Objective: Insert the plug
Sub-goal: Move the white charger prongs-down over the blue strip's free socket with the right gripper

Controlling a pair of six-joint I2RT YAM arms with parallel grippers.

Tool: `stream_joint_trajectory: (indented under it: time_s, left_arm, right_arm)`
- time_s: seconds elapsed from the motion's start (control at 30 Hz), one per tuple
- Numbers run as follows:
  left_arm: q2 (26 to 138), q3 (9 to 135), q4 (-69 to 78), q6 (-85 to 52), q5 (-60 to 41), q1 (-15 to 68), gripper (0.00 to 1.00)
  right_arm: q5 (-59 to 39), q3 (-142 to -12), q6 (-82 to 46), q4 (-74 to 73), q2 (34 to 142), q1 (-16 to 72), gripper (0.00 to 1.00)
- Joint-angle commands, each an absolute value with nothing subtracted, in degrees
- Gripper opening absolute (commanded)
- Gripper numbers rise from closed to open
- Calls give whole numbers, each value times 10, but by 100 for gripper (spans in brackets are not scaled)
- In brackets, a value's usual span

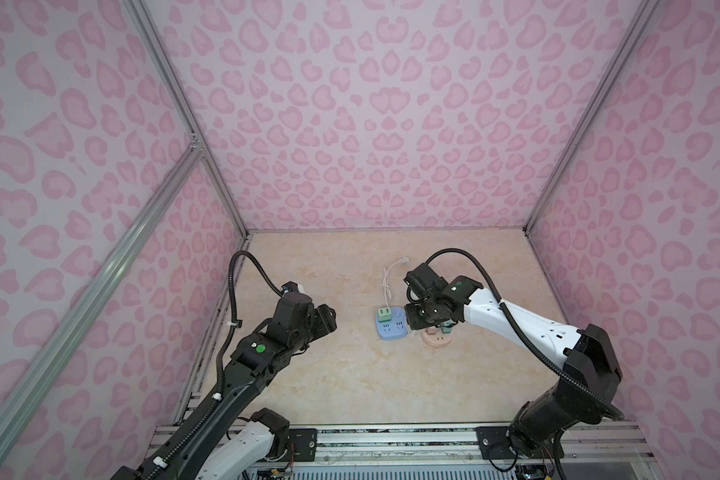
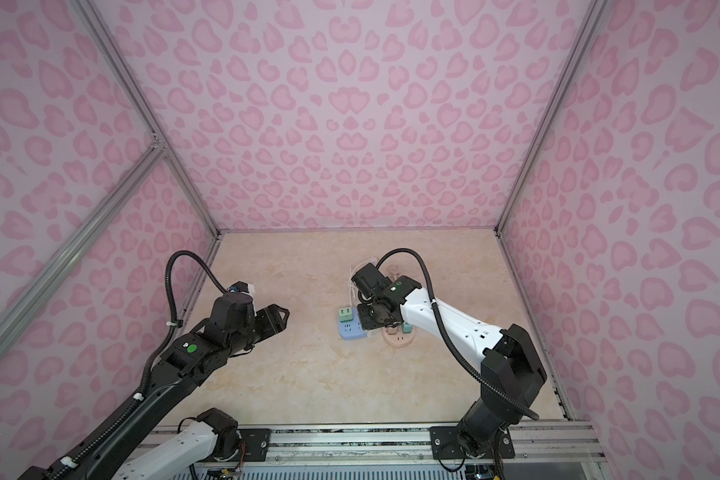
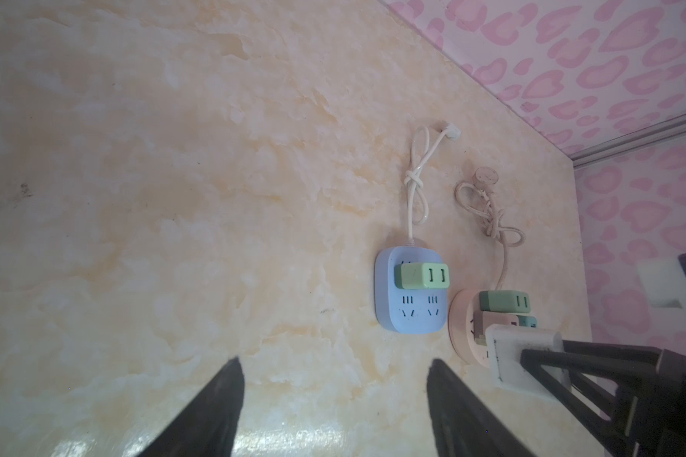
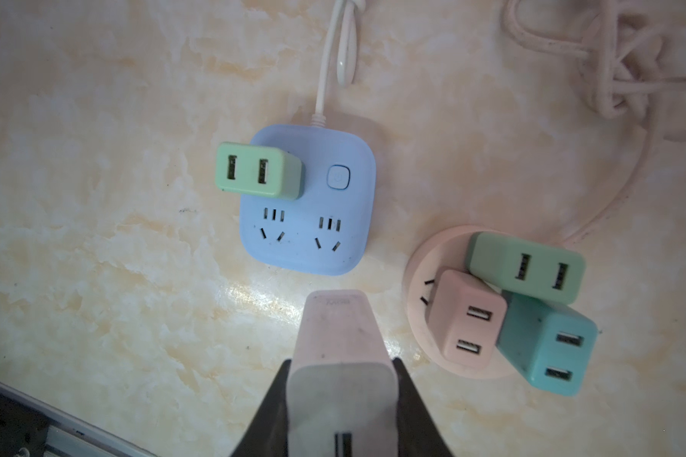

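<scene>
There, the right hand (image 4: 341, 370) grips the pale plug (image 4: 339, 328) by its flat sides, low centre in its wrist view, just below the blue socket block (image 4: 309, 205); it looks light, rigid and slick, so it may twist.

walls (image 1: 371, 104): pale lilac, pink leopard-style blotches, some heart-shaped
frame rails (image 1: 142, 232): silver-grey metal
tabletop (image 1: 329, 374): cream-beige marble print, yellowish veins
square power strip (image 4: 313, 237): light blue, dark slots
square strip cord (image 4: 321, 91): white
mint adapter (image 4: 254, 172): light mint green, dark ports
round power strip (image 4: 416, 277): pale pink
round strip cord (image 4: 614, 95): pale pink, braided look
sage adapter (image 4: 527, 265): dull sage green
pink adapter (image 4: 464, 316): salmon pink
teal adapter (image 4: 543, 344): teal
plug (image 4: 339, 316): off-white, faint pink cast
right gripper (image 4: 341, 364): black
left gripper (image 3: 333, 362): black
arms (image 1: 528, 328): black joints, white shells, green dot near each wrist
</scene>
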State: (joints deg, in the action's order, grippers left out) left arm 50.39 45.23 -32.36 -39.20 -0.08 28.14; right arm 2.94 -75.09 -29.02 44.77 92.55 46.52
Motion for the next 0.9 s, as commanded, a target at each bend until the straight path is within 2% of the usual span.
stream_joint_trajectory:
  time_s: [0.0,0.47,0.87]
  left_arm:
    - [502,447,-298,-392,-7,281,76]
    - [518,434,-272,-389,-25,282,81]
    - [533,432,-263,-387,-24,282,81]
  right_arm:
    - [23,-757,-283,428,942,464,0]
    - [57,-781,-305,396,996,469,0]
    - [58,-789,-316,395,1020,472,0]
